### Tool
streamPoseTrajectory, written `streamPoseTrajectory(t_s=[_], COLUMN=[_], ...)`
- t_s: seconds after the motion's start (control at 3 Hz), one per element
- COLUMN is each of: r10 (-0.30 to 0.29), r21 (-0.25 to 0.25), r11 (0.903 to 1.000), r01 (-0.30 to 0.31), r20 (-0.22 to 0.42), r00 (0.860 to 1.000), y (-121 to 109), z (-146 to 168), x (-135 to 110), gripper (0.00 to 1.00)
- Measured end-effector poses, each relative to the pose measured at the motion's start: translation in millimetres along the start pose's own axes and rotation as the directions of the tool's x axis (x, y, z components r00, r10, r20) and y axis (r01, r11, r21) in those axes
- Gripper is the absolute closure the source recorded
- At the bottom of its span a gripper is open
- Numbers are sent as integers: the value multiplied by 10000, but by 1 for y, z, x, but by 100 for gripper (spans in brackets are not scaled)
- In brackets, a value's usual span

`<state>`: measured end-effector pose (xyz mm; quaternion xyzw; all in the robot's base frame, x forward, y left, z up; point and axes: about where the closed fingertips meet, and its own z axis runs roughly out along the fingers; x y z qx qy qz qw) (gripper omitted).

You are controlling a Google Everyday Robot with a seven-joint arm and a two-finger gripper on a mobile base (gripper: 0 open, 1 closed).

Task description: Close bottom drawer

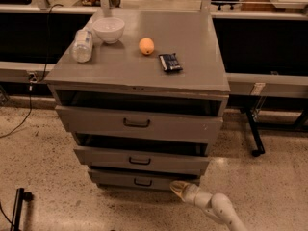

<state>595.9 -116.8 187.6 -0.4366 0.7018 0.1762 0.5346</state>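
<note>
Speckled floor (38, 177) lay below. The rigid grey bottom drawer (115, 179) likely slid easily under a front-panel push. The pale gripper (178, 188) sat at its right end, shut.

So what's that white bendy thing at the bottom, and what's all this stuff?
That white tube is a robot's arm. Its tip is the claw, the part it grabs and pushes with. It sits low down, by the right end of the bottom drawer, which sticks out a little. I see nothing held in the claw. One camera looks down at the grey cabinet from the front. On top are a plastic bottle lying on its side, a white bowl, an orange and a small dark packet.
</note>
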Motion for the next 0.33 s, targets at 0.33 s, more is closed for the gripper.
streamPoseTrajectory(t_s=[0.33], r10=[358], r21=[-725], r11=[9968], r01=[-323], r20=[484], r00=[9982], y=[26], z=[-20], x=[-2], gripper=[100])
